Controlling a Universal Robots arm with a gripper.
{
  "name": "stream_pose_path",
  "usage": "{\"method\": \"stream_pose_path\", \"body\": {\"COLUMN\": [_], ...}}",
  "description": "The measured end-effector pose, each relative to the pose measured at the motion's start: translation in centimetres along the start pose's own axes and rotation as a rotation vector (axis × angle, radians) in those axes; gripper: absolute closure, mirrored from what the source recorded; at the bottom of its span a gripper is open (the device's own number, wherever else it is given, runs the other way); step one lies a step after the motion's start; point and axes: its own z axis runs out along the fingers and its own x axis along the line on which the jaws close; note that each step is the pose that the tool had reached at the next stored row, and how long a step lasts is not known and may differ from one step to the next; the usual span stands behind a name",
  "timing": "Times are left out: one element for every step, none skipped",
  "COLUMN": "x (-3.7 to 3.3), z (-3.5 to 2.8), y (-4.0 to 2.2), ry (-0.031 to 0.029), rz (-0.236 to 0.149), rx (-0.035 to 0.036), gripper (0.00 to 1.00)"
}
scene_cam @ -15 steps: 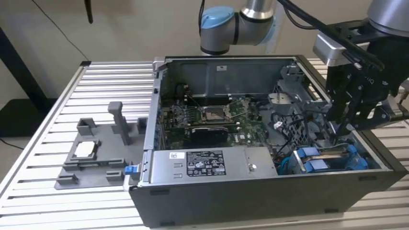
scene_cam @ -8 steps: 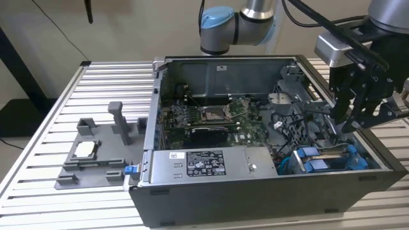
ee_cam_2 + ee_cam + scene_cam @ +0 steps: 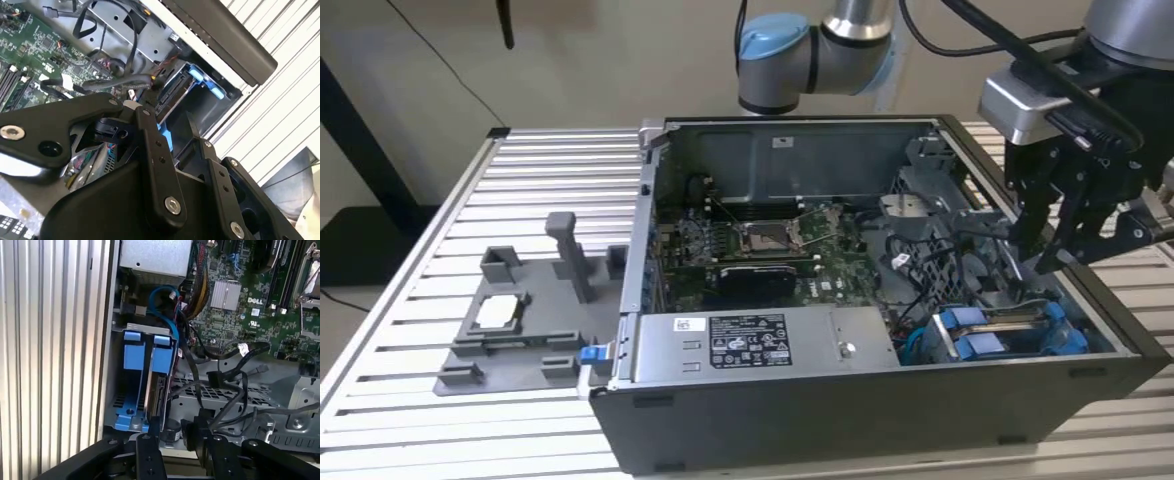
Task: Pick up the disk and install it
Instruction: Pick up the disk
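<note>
The disk [image 3: 1003,336] stands on edge in the drive bay at the near corner of the open computer case [image 3: 854,400], on the exterior view's right. Its blue carrier tabs [image 3: 162,358] frame the grey drive body [image 3: 158,392]. A second blue carrier [image 3: 132,382] sits beside it. My gripper [image 3: 1047,262] hangs just above the far end of the bay, fingers pointing down. In the first wrist view the gripper [image 3: 172,434] is open, one fingertip [image 3: 151,427] close to the disk's end, with nothing held. In the second wrist view the gripper [image 3: 172,135] hovers over the blue carrier [image 3: 202,80].
Black cables [image 3: 225,371] run beside the bay over the motherboard [image 3: 774,240]. A long grey box with a sticker [image 3: 761,340] lies along the case's near side. A grey fixture [image 3: 520,330] holding a small silver chip [image 3: 498,313] sits on the slatted table [image 3: 547,170].
</note>
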Motion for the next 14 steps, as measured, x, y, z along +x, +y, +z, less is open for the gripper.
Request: {"method": "stream_pose_path", "body": {"x": [-0.14,-0.34,-0.56,-0.71,-0.80,-0.87,-0.91,-0.95,-0.97,-0.98,-1.00,-1.04,-1.09,-1.16], "z": [0.02,0.08,0.14,0.21,0.29,0.33,0.38,0.42,0.44,0.46,0.47,0.49,0.51,0.52], "y": [-0.02,-0.03,-0.06,-0.06,-0.06,-0.07,-0.06,-0.04,-0.02,0.02,0.07,0.13,0.19,0.26], "ry": [0.0011,0.0025,0.0053,0.0077,0.0098,0.0124,0.0163,0.0211,0.0262,0.0300,0.0336,0.0365,0.0385,0.0405], "rz": [-0.001,-0.001,-0.002,-0.003,-0.003,-0.004,-0.005,-0.006,-0.007,-0.007,-0.008,-0.009,-0.009,-0.010], "rx": [0.0061,0.0125,0.0207,0.0278,0.0326,0.0356,0.0374,0.0385,0.0388,0.0387,0.0387,0.0392,0.0400,0.0407], "gripper": [0.59,0.59,0.59,0.59,0.59,0.59,0.59,0.59,0.59,0.59,0.59,0.59,0.59,0.59]}}
